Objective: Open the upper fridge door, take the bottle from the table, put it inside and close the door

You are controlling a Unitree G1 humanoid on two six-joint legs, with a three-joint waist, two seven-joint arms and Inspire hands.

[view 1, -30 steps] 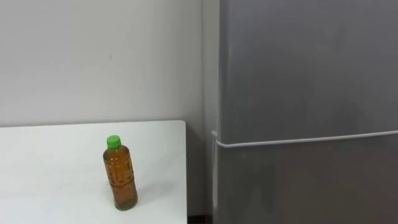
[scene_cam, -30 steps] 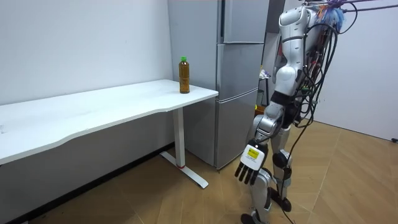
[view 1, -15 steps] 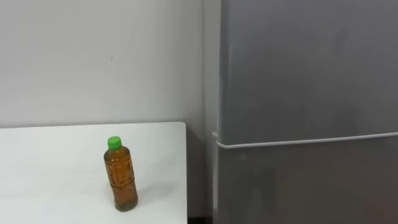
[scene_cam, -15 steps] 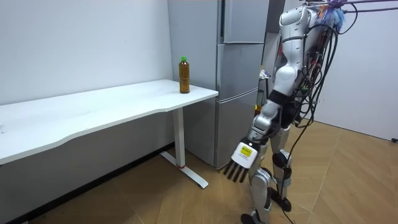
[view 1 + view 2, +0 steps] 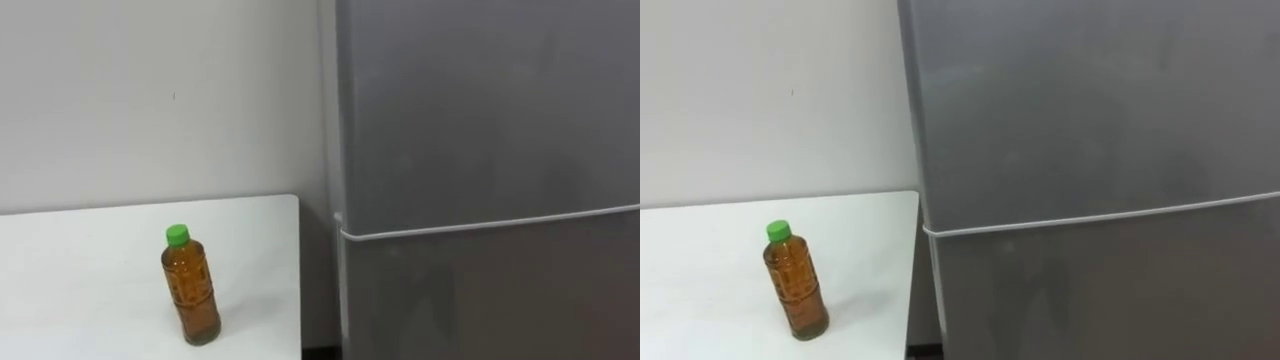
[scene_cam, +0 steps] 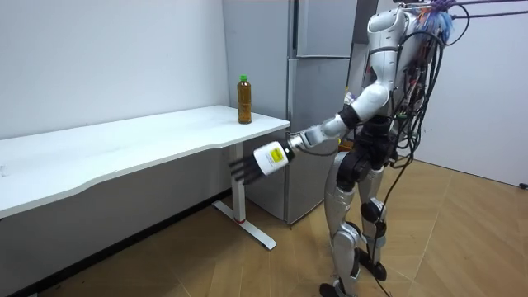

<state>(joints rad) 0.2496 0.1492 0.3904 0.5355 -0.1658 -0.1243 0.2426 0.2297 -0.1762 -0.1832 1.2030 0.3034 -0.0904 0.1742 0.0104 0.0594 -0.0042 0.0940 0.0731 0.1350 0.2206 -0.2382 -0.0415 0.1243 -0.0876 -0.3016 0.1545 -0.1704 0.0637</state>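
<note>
Nearest to us, our left hand is held out in front of the body at about tabletop height. Its fingers are stretched roughly straight and hold nothing, and it is well apart from the bottle. We stand on the wooden floor, facing the fridge and the near end of the white table.

Further out, the bottle stands upright on that table, close to the end beside the fridge. It is full of brown drink, with its green cap on. Nothing touches it.

Beyond it the fridge shows both doors closed, the upper door above a pale seam and the lower door below it. The plain wall is behind the table.

We judge the step in hand to be the reach for the bottle, with the whole task yet to do. To do it well, we should bring the open hand in from the side at mid-body height (below the shoulder, where the bottle is widest). Only once the palm is against the bottle should we curl the fingers and thumb round it. A tall, narrow bottle will likely tip if the fingertips strike it first. We should lift it straight up before turning toward the fridge, and keep the other hand free, since the upper door has to be opened first.
</note>
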